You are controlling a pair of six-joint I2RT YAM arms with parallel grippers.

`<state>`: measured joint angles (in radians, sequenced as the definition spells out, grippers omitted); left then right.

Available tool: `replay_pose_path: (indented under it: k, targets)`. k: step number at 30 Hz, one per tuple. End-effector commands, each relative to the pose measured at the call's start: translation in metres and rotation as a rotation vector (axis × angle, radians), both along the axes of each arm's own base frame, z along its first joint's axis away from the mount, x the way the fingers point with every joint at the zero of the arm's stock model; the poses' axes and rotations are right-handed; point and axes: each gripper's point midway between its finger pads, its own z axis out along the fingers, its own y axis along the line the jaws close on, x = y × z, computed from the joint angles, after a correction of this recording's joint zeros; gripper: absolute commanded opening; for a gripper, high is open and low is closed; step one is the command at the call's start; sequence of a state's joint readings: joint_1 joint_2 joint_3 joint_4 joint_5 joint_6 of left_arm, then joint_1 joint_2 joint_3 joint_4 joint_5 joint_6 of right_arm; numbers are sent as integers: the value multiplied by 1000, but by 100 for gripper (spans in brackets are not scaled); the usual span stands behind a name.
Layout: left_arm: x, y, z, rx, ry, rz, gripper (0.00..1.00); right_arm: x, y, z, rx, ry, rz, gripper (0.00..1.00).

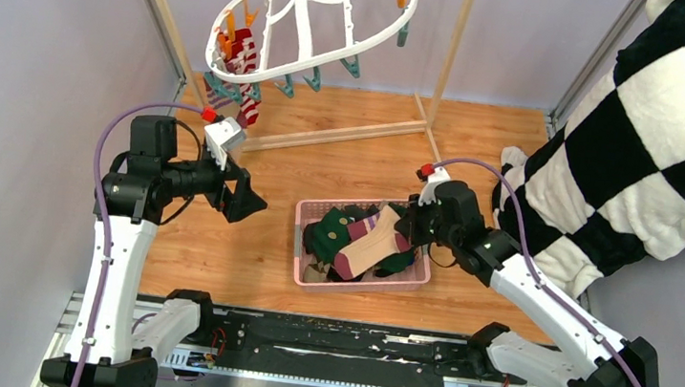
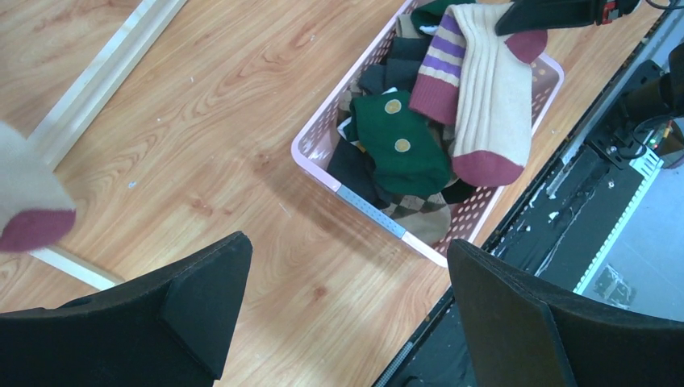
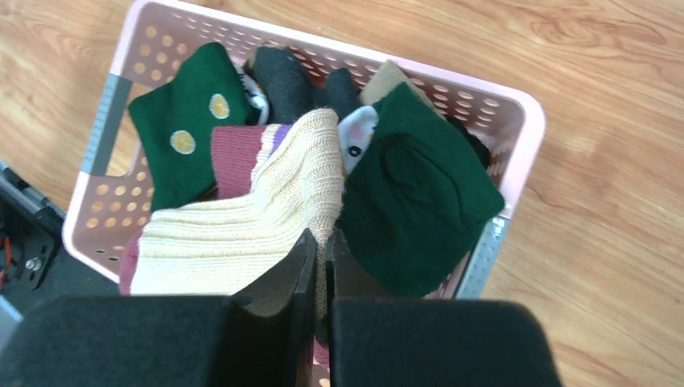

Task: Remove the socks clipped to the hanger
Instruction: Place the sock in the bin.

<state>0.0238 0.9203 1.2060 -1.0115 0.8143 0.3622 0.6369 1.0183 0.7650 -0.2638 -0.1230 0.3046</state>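
Observation:
The white oval hanger [image 1: 311, 19] hangs tilted at the back with orange and teal clips. A red-and-white striped sock [image 1: 247, 73] is clipped at its lower left end. Just below it, my left gripper [image 1: 247, 198] [image 2: 345, 242] is open over bare floor, with nothing between its fingers. My right gripper [image 1: 409, 227] [image 3: 325, 234] is shut on a tan ribbed sock [image 3: 242, 218] [image 1: 374, 245] with a maroon toe, which lies across the pile in the pink basket [image 1: 299, 247]. A blurred tan sock end with a maroon toe [image 2: 24, 201] shows at the left edge of the left wrist view.
The pink basket [image 3: 516, 105] [image 2: 371, 210] holds several socks, among them dark green ones [image 3: 419, 193] [image 2: 395, 145]. A wooden rack frame [image 1: 451, 42] stands behind, its base bar [image 1: 345, 136] on the floor. A big black-and-white checkered cloth [image 1: 654, 121] fills the right side.

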Motion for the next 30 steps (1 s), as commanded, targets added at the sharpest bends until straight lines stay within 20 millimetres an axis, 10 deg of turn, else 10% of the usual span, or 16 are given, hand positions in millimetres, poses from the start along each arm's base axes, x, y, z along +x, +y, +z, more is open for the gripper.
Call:
replay_pose_path:
  k: [1,8,14,30]
  targets:
    - [1,1,7,6,-19,12,100,-3,-29,-38,-114,71,-122,17]
    - [4,7,4,23,-10,47,100,8,-34,-2,-87,-27,-163,61]
    - [11,16,5,7,4,91,100,-1,8,38,153,-17,-43,48]
    - [25,44,3,-45,31,198,100,16,-10,-103,-39,151,-187,11]
